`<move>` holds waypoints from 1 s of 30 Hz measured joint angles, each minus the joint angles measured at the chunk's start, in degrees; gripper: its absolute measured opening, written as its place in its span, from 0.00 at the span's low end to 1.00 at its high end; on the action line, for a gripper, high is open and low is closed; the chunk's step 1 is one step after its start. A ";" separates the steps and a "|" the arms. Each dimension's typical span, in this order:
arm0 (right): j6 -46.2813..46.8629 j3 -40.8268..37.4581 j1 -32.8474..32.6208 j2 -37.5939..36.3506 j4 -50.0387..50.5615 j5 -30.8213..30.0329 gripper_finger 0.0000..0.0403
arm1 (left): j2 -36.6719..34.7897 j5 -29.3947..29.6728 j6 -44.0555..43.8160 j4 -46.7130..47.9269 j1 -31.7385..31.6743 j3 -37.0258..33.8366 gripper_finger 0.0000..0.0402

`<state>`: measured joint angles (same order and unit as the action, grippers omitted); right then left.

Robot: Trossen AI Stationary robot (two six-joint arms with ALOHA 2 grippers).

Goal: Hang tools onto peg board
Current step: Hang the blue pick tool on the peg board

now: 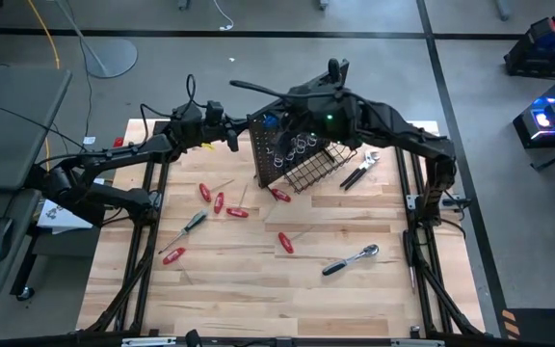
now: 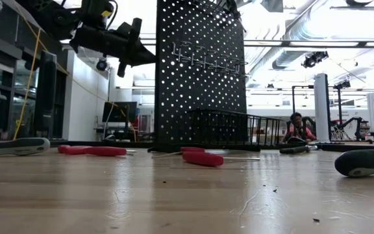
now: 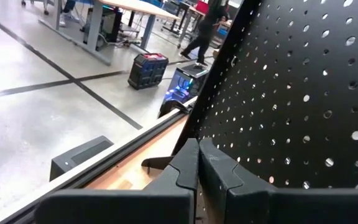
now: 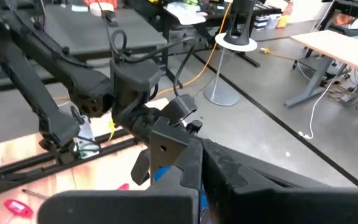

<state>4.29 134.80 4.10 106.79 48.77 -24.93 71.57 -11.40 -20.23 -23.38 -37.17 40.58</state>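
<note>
Over on the left, the left pincer [image 1: 231, 136] hangs in the air just beside the peg board [image 1: 273, 145], its fingers pressed together on nothing, close against the perforated face. Below and toward me from that pincer, most of the tools lie loose on the counter [image 1: 258, 280]: a black-handled screwdriver [image 1: 189, 226], and a scatter of red-handled screwdrivers [image 1: 222, 204], one more of them [image 1: 285, 242] farther along. The board itself stands tilted near the far edge, with a wire basket [image 1: 316, 166] at its foot and a row of wire hooks [image 2: 210, 60] near its top. The right pincer [image 1: 302, 111] sits over the top of the board, also pressed shut; in its own wrist view a bit of blue shows below the fingers, perhaps the blue T-handle key, but I cannot tell whether it is pinched. Beyond that pincer lie a pair of pliers [image 1: 362, 168] by the basket and a chrome ratchet [image 1: 350, 258] nearer me. My read is that a tool is being hung or just placed at the hooks; next, the right arm needs to back off cleanly and go down for another tool.
</note>
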 joint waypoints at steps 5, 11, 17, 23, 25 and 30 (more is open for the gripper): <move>0.48 0.02 0.00 0.00 0.95 1.51 0.00 | 0.00 0.00 -0.65 -0.02 0.00 0.00 0.00; 1.24 0.04 -0.37 0.51 1.19 3.34 0.00 | 0.00 0.02 -0.66 0.00 0.00 0.00 0.00; 1.22 0.04 -0.37 1.13 -0.12 3.98 0.00 | 0.00 0.13 -0.22 0.02 0.00 0.00 0.00; 0.17 0.04 -0.37 1.03 -1.33 4.16 0.00 | 0.00 0.19 1.68 0.04 -0.11 0.00 0.00; -0.35 0.04 -0.46 0.52 -2.47 4.16 0.00 | -0.13 0.20 2.33 0.24 -0.69 0.00 0.00; -0.90 0.15 -0.50 -1.57 -4.86 2.94 0.00 | -1.83 0.10 2.62 0.80 -3.15 0.00 0.00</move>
<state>3.39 134.95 3.60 105.21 43.91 -21.99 69.74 -11.29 -17.62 -22.57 -40.32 40.58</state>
